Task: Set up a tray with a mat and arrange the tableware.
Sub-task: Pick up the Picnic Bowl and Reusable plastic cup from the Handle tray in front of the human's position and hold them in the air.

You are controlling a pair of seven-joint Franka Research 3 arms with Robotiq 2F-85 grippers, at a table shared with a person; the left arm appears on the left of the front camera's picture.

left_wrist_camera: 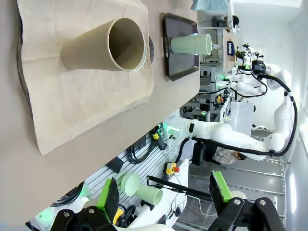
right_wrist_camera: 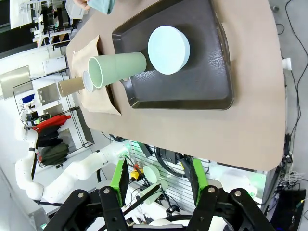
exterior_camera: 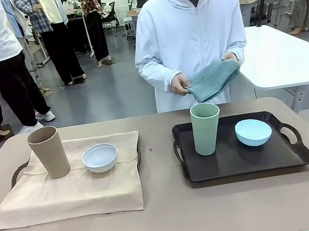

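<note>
Front view: we see the tan cup (exterior_camera: 49, 152) upright at left of frame on the beige mat (exterior_camera: 72, 189), with the white bowl (exterior_camera: 100, 157) just beside it on the same mat. The mat drapes over a covered tray (exterior_camera: 16, 172), whose dark handles poke out at the mat's side edges. Right of centre, the dark tray (exterior_camera: 237, 161) sits on the table (exterior_camera: 175, 217). The pale green cup (exterior_camera: 206, 128) stands upright at its left end, and the light blue bowl (exterior_camera: 253, 132) is near it toward the right handle, not touching. The person at top centre holds a folded teal cloth (exterior_camera: 213, 80) in both hands (exterior_camera: 179, 83) beyond the table's far edge, clear of the dark tray.

Left wrist view: left gripper (left_wrist_camera: 163, 197) is released, green pads spread wide with nothing between them. It sits off the table edge, well apart from the tan cup at upper left of frame.

Right wrist view: right gripper (right_wrist_camera: 159, 183) is also released, jaws apart with nothing in the gap. It sits off the table edge, well apart from the dark tray at upper centre of frame.
</note>
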